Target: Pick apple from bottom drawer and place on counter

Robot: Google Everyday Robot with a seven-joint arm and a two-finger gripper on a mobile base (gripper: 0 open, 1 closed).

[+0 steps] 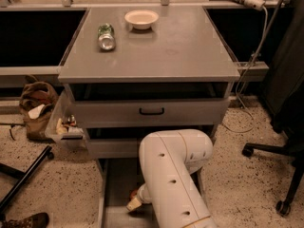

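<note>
Low over the flat grey bottom drawer [114, 184], jaws hang

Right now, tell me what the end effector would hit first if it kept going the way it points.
The end effector, low in the bottom drawer, points down and left; it would probably meet the drawer's floor first. A reddish patch beside it may be the apple; depth is unclear.

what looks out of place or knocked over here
The can lies on its side on the counter, left of the upright white bowl; nothing looks spilled around it. The gripper is down in the open bottom drawer, largely hidden behind the arm.
</note>
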